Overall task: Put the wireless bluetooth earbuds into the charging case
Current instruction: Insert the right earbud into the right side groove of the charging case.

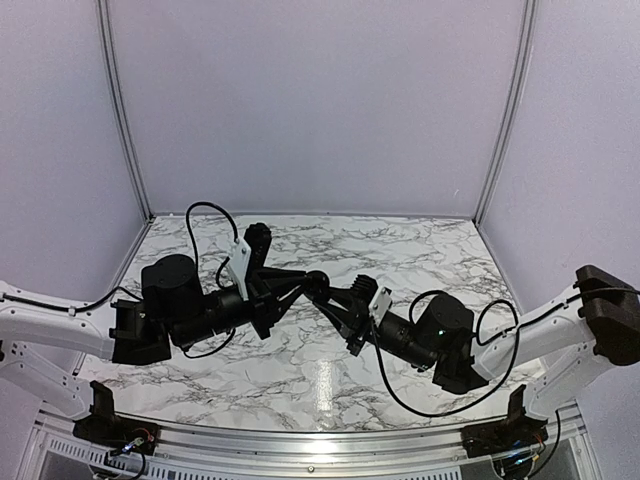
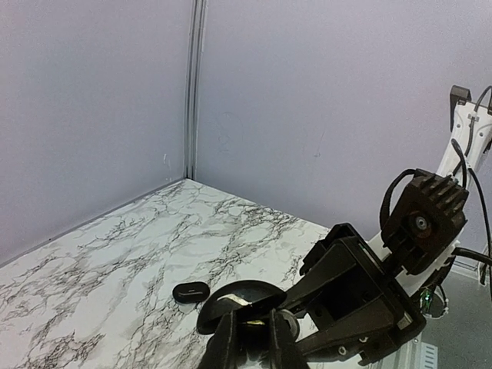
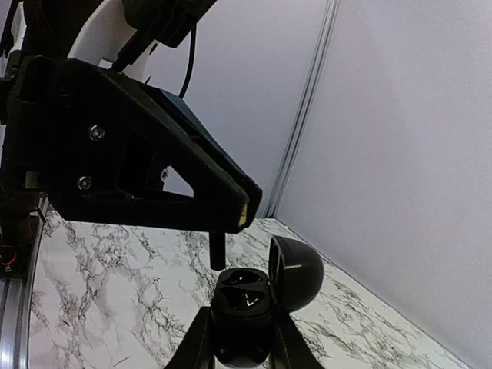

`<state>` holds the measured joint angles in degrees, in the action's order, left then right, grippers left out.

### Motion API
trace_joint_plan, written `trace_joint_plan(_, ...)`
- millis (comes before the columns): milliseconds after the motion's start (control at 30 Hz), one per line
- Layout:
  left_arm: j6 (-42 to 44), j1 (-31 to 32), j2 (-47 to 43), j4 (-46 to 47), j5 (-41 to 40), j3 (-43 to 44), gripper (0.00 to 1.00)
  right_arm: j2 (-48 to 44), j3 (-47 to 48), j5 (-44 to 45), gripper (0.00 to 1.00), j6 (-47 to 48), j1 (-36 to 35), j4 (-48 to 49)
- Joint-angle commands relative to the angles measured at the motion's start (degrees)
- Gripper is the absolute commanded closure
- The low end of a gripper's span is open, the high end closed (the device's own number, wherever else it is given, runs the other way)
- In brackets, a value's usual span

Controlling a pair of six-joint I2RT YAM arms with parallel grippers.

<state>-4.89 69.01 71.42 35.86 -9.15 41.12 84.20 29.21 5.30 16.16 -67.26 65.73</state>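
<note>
Earbud (image 3: 217, 250), the only one I am managing to count, is hanging as a thin dark piece from the tips of my left hand (image 3: 231, 219). The fingers are pressing together on it. The earbud is pointing downward just above the open top of the one charging case (image 3: 242, 304), near its rim, and I cannot tell whether the two are touching.

My right hand (image 3: 242, 346) is pinching that case by its lower body, one finger on each side, and holding it upright above the marble tabletop (image 1: 430, 250). The case's single lid (image 3: 298, 270) is standing open, tilted back behind the body. Dark hollows are showing inside the case, but I am not able to count them.

From above, my two hands are meeting near the middle of the tabletop, tip to tip. In my left wrist view, one black oval piece (image 2: 191, 291) is lying flat on the marble beyond the case, apart from both hands.
</note>
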Motion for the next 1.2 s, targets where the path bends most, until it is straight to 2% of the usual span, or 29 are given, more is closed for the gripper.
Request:
trace_joint_plan(0, -0.48, 0.33, 1.23, 2.64, -0.78, 2.20, 0.96, -0.62, 2.02, 0.16, 1.00, -0.44, -0.76, -0.08)
trace_joint_plan(567, -1.29, 0.33, 3.69, 2.73, -3.65, 1.50, 0.96, -1.14, 0.49, -1.78, 1.00, -0.38, -0.81, 2.99)
trace_joint_plan(933, -2.23, 0.42, 4.65, 2.73, -2.75, 1.59, 0.91, -0.83, 0.78, 3.22, 1.00, -2.31, -0.85, 4.31)
trace_joint_plan(1167, -3.01, 0.72, 5.50, 2.73, -1.35, 2.40, 0.92, -1.03, 0.22, 4.35, 1.00, -3.13, -0.79, 5.27)
